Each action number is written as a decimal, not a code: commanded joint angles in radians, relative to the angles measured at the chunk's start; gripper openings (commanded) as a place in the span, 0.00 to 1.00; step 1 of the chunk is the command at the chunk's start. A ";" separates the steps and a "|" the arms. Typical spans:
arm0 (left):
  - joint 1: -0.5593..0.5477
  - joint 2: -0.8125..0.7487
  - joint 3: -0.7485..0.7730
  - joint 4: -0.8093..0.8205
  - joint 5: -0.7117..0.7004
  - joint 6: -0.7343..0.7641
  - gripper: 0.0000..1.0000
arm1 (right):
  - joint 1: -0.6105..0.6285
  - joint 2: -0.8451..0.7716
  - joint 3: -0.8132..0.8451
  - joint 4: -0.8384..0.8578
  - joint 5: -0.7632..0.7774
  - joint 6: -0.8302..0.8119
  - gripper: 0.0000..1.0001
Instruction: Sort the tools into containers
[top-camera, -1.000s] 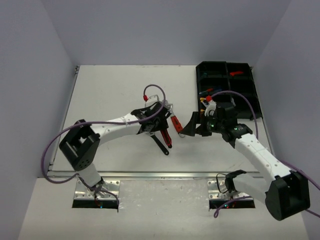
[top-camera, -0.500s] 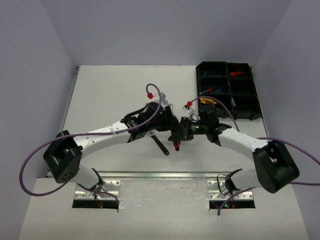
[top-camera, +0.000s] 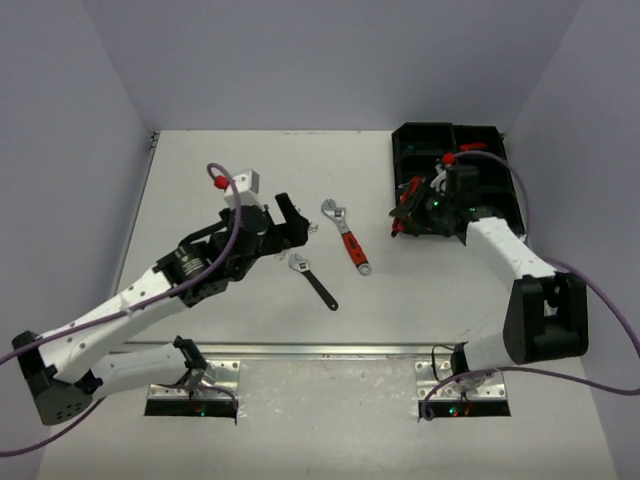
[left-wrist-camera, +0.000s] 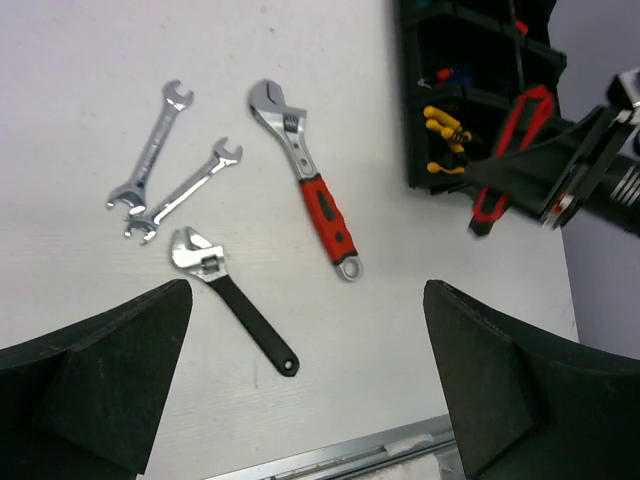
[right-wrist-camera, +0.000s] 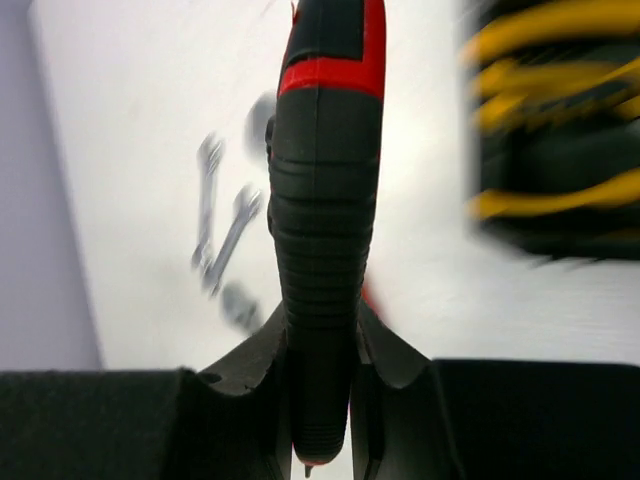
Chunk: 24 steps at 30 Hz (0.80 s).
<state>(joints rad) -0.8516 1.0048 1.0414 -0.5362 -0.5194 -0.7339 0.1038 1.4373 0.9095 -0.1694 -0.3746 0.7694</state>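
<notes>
- The black tray (top-camera: 505, 190) stands at the far right of the table (top-camera: 200, 170). All places below are given from it.
- The right gripper (top-camera: 412, 207) hangs at the tray's left wall, towards its near corner. Its fingers are clamped tight on a red-and-black-handled tool (right-wrist-camera: 325, 200).
- In the left wrist view the held tool (left-wrist-camera: 508, 150) slants. Its upper end lies over the tray's near edge, and its lower end reaches past the corner, above bare table. In the right wrist view its long axis runs straight out from between the fingers. I cannot tell what kind of tip it has.
- Yellow-handled pliers (left-wrist-camera: 445, 125) lie in a compartment along the tray's left side, just beside the held tool. The right wrist view shows them only as a blur.
- A red-handled adjustable wrench (top-camera: 347, 237) lies flat on the table, left of the tray and apart from it. Its long axis is diagonal, with the jaw head at the far end, angled away from the tray, and the ringed handle end nearer the arm bases.
- A black-handled adjustable wrench (top-camera: 313, 280) lies further left, roughly parallel to the red one, head likewise at the far end.
- Two silver wrenches (left-wrist-camera: 150, 165) lie furthest from the tray. They meet at one end and spread into a narrow V.
- The left gripper (top-camera: 293, 222) hovers over these loose tools with its fingers (left-wrist-camera: 100, 390) spread wide and nothing between them.
</notes>
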 joint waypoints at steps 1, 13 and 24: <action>0.000 -0.121 0.011 -0.202 -0.088 0.119 1.00 | -0.137 0.178 0.328 -0.186 0.397 -0.072 0.00; 0.000 -0.289 -0.203 -0.140 -0.074 0.234 1.00 | -0.213 0.847 1.253 -0.381 0.741 -0.054 0.00; 0.000 -0.201 -0.216 -0.110 0.016 0.268 1.00 | -0.230 1.012 1.368 -0.156 0.795 -0.156 0.00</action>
<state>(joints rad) -0.8516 0.8116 0.8276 -0.6945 -0.5331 -0.4950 -0.1162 2.4043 2.1663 -0.4454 0.3782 0.6780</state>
